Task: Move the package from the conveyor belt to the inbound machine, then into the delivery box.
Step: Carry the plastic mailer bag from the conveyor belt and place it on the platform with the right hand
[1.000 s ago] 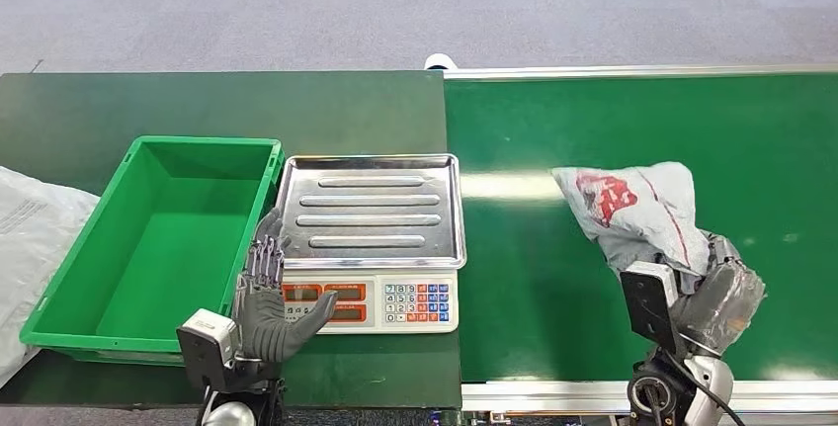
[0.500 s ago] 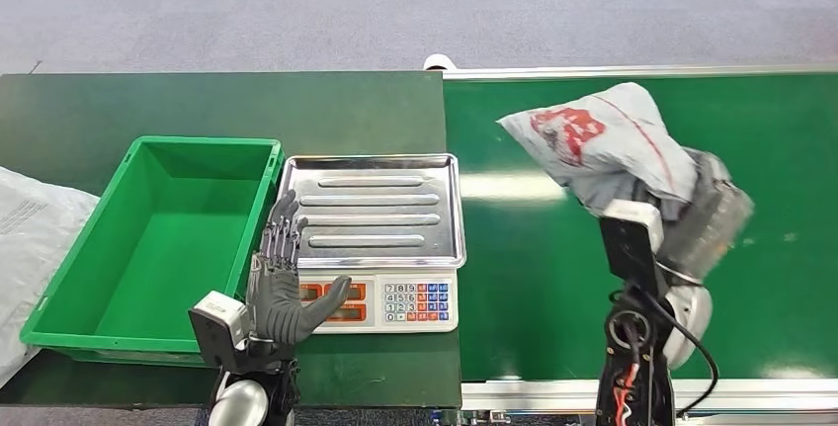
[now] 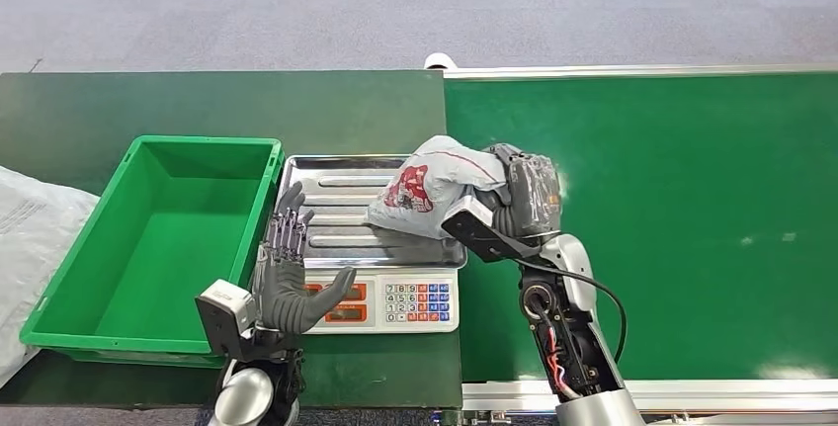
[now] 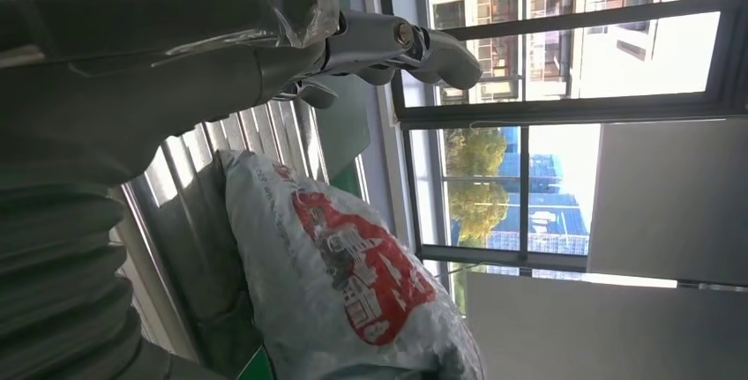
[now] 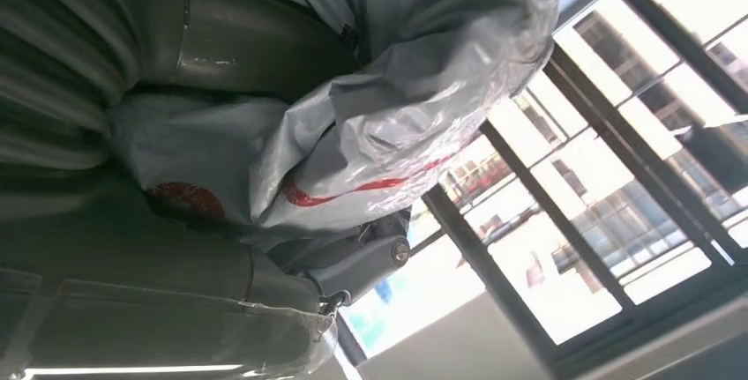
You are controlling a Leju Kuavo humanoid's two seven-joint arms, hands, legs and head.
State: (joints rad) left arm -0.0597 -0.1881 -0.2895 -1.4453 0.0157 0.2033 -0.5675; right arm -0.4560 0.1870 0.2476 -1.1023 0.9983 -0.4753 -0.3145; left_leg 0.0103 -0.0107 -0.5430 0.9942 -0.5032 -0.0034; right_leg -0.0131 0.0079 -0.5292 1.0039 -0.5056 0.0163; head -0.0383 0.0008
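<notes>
Resting partly over the right half of the ribbed stainless-steel weighing tray (image 3: pixel 336 199), the crumpled grey plastic mailer package with a red printed emblem (image 3: pixel 430 187) sits clamped in the right hand (image 3: pixel 519 194), whose fingers close around its 3 o'clock end. Whether the bag's underside touches the tray cannot be told from the head view; the left wrist view shows the same package (image 4: pixel 344 283) lying against the tray's ridges (image 4: pixel 190 212). In the right wrist view, the bag's grey film with a red stripe (image 5: pixel 397 115) bulges between the grey thumb and the darker fingers (image 5: pixel 353 261).

The tray tops a white electronic scale with orange displays and a coloured keypad (image 3: pixel 415 304), the inbound machine, standing at the package's 7 o'clock. The silver right arm (image 3: pixel 568 347) rises from 5 o'clock across the bright green conveyor belt (image 3: pixel 692 199), which spreads toward 3 o'clock from the package.

The left hand (image 3: pixel 282 283) holds nothing, fingers spread and upright, palm toward the scale, just at the tray's 8 o'clock corner. At its 9 o'clock stands the green rectangular plastic delivery box (image 3: pixel 69 298), close beside the tray. Both rest on a dark green tabletop (image 3: pixel 217 100). A white plastic sack (image 3: pixel 25 228) lies at 9 o'clock of the box. Grey carpet (image 3: pixel 395 21) lies at 12 o'clock, beyond table and belt.
</notes>
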